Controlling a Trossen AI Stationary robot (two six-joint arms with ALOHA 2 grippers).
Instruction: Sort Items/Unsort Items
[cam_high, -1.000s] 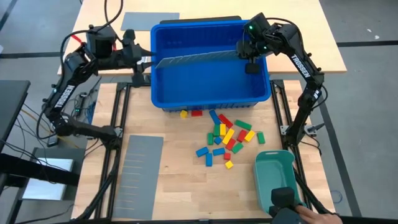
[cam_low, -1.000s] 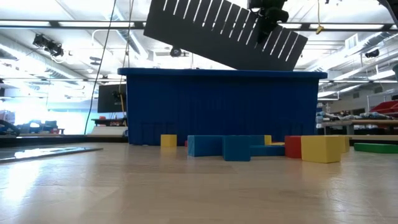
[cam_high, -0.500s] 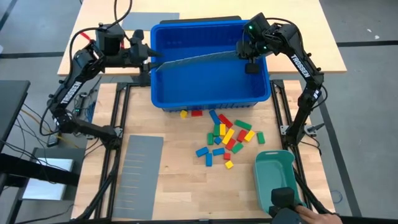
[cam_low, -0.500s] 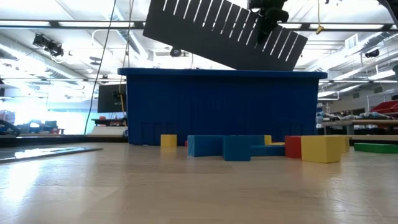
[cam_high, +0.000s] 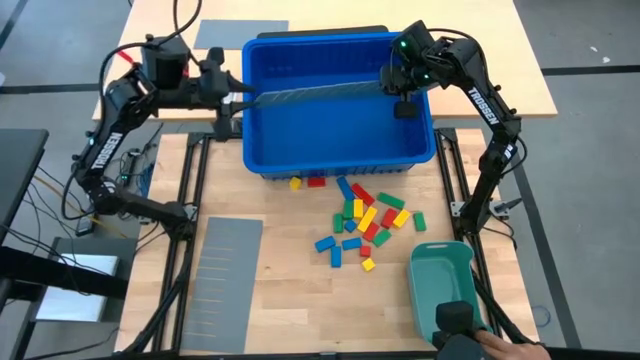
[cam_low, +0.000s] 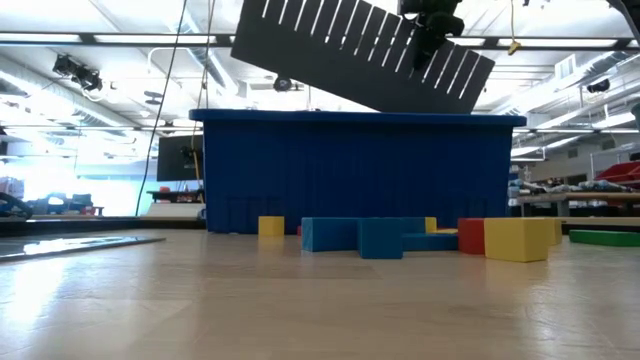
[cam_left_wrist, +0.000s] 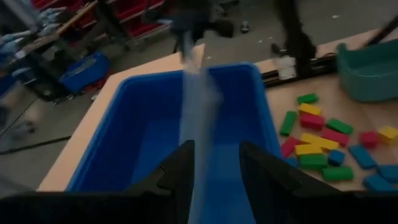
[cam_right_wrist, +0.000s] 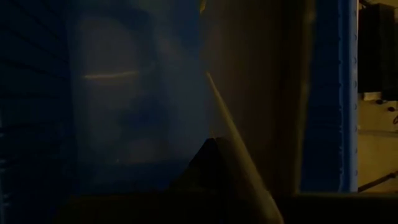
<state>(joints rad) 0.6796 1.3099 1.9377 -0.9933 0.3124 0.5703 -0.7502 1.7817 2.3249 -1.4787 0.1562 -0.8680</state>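
Observation:
Several red, yellow, green and blue blocks (cam_high: 365, 220) lie loose on the table in front of a blue bin (cam_high: 262, 160). A grey slotted divider sheet (cam_high: 320, 93) stands on edge above the bin, tilted, its left end higher in the low view (cam_low: 300, 40). My right gripper (cam_high: 397, 86) is shut on its right part. My left gripper (cam_high: 240, 98) is open at the sheet's left end, one finger on each side of the sheet (cam_left_wrist: 198, 118). I cannot tell whether those fingers touch it. My right gripper pinches the divider sheet near its right end, at the slotted upper edge (cam_low: 424, 52), coming from above. The sheet hangs on edge and tilted, its right lower corner dipping behind the bin's rim. The right wrist view is too dark to show more.
A teal tray (cam_high: 440, 285) lies at the near right, with a dark object (cam_high: 455, 320) and a person's hand (cam_high: 500, 350) beside it. A second grey slotted sheet (cam_high: 222, 275) lies flat at the near left, a third (cam_high: 225, 32) beyond the bin.
My left arm has swung a little toward the bin and back again, while its gripper has stayed at the sheet's left end. The right gripper and the sheet have kept still above the bin.

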